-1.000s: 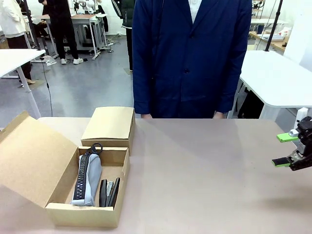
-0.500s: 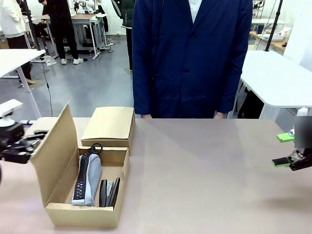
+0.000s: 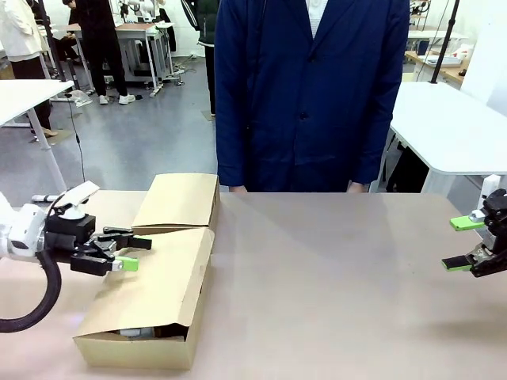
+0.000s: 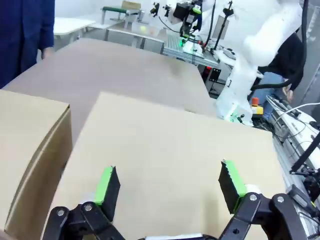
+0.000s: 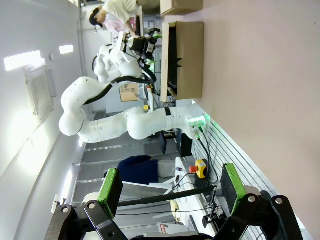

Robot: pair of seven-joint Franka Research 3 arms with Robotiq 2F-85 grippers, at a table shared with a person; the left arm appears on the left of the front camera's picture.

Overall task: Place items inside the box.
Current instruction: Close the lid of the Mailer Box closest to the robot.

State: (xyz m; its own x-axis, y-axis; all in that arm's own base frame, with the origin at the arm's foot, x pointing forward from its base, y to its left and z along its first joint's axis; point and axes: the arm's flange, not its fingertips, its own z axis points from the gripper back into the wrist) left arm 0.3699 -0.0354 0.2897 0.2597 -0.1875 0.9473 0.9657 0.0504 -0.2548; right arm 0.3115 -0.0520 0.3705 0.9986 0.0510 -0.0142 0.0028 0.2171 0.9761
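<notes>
Cardboard box — lower left of the front view, standing on the counter. Its hinged lid is tilted down over the opening, nearly shut; a narrow gap remains along the near edge, through which a sliver of pale contents shows, too little to name. The items lie under that lid, hidden.

Second cardboard box — closed, just behind the first, toward the far edge of the counter at left of centre; the raised rear edge of the lid meets its front face.

Left gripper — at left of the front view, on its white arm, over the left part of the lid. Jaws wide, green pads apart, holding nothing. In the left wrist view the gripper has one green pad on each side of the lower frame, with the flat brown lid spread beyond them; whether the pads touch it cannot be told. The second box sits at that frame's left edge.

Right gripper — far right edge of the front view, above bare counter, well apart from both boxes. Jaws wide, empty. In the right wrist view the gripper stands open at the bottom; the box shows sideways near the top centre, lid partly lowered.

Person — dark blue coat, standing at the far side of the counter, top centre.
</notes>
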